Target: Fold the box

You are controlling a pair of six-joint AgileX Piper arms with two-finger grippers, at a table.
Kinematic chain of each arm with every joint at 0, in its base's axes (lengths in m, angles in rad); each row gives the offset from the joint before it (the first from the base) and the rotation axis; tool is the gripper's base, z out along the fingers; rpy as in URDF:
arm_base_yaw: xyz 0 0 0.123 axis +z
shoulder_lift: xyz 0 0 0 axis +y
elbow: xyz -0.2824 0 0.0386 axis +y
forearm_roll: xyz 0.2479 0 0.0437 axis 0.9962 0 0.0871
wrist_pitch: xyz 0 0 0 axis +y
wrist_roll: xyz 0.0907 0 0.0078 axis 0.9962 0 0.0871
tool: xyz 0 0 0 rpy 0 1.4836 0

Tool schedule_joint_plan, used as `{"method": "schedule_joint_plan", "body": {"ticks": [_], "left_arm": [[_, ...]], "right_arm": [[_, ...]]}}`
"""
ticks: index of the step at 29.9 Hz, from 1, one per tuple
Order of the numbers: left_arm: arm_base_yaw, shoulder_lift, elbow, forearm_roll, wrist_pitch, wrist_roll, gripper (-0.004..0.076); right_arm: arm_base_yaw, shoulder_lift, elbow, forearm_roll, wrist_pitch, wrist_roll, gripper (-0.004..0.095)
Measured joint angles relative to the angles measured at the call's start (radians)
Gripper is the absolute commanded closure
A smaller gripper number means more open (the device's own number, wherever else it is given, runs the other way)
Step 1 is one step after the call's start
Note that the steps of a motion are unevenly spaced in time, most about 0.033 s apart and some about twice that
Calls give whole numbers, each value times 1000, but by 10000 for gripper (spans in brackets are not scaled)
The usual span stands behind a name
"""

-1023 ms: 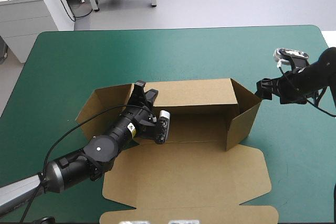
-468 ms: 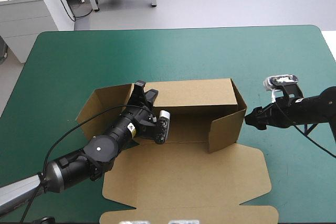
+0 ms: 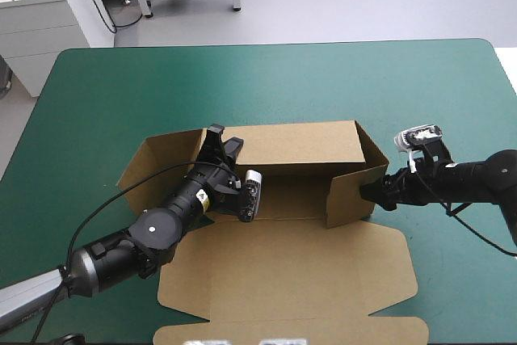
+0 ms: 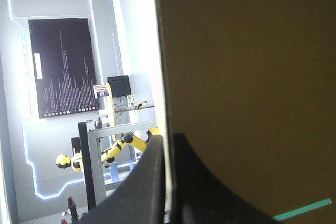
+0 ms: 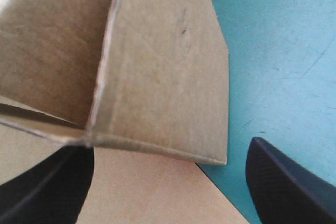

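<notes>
The box [image 3: 295, 199] sits mid-table, lid [image 3: 291, 272] flat toward 6 o'clock. The left gripper [image 3: 224, 138] clamps the rear wall [image 3: 299, 145]. The right gripper [image 3: 367, 193], fingers wide apart, seems to touch the 3 o'clock end flap [image 3: 349, 198]. It should push square to the crease and low. Bare teal-green cover [image 3: 452, 103] from 12 to 3 o'clock leaves room to retreat.

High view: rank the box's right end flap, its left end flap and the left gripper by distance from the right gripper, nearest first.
1. The right end flap: just ahead of the right gripper, swung inward.
2. The left gripper: at the back wall's left end.
3. The left end flap: farthest, splayed toward the table's left edge.
</notes>
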Motion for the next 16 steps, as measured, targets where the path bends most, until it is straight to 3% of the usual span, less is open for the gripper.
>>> {"method": "schedule_joint_plan", "body": {"ticks": [6,16], "left_arm": [[0,0,0,0,-1,0,732],[0,0,0,0,-1,0,732]], "right_arm": [[52,-11,74,81,-87,-60,190],[330,-119,159,85,-445,-1,273]]}}
